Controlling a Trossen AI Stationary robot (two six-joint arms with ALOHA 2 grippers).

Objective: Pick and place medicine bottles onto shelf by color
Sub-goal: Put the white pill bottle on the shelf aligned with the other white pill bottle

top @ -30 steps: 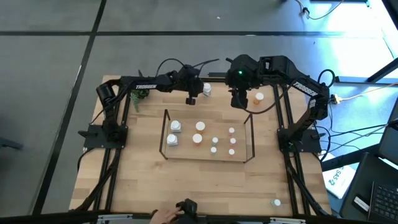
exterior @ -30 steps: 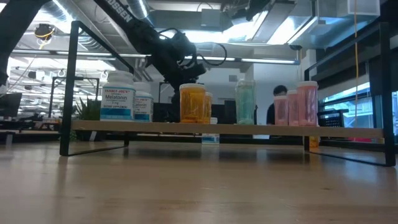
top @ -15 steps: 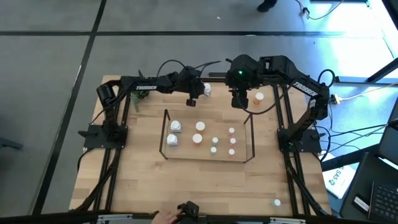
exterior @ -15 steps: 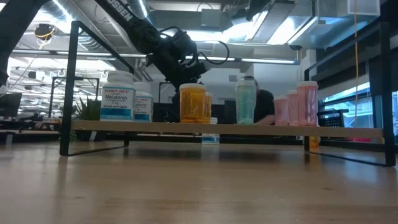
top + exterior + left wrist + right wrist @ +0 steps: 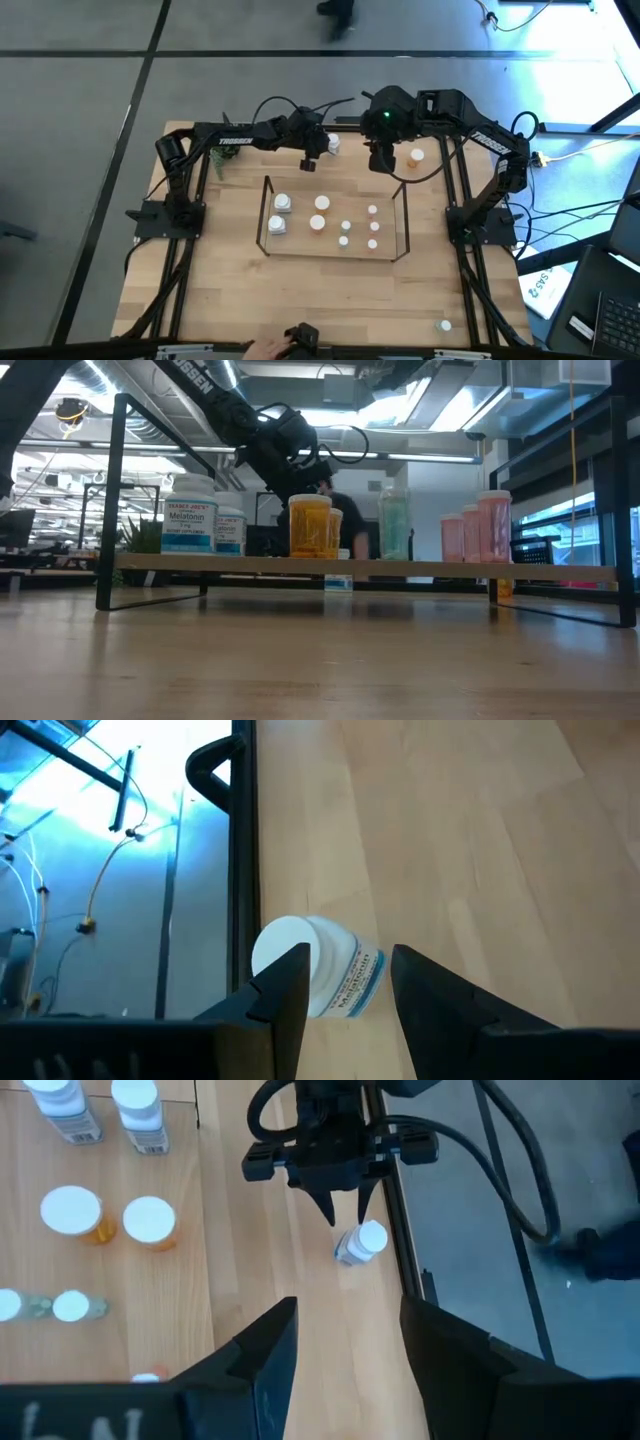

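Clearly, your left pincer (image 5: 345, 985) hangs spread over an upright white bottle (image 5: 320, 975) near the upper centre of the high view.

You see its fingers standing either side of that bottle without touching it, close by the black frame (image 5: 240, 840) edging the bench (image 5: 330, 290). Your right pincer (image 5: 340, 1345) is spread and empty, high above the bench, beside an orange bottle (image 5: 414, 156) whose body you can hardly make out. On the shelf (image 5: 335, 222) stand white, orange, teal and pink bottles; in the low view some overlap. A person's hand (image 5: 262, 348) is cut off at the bottom edge.
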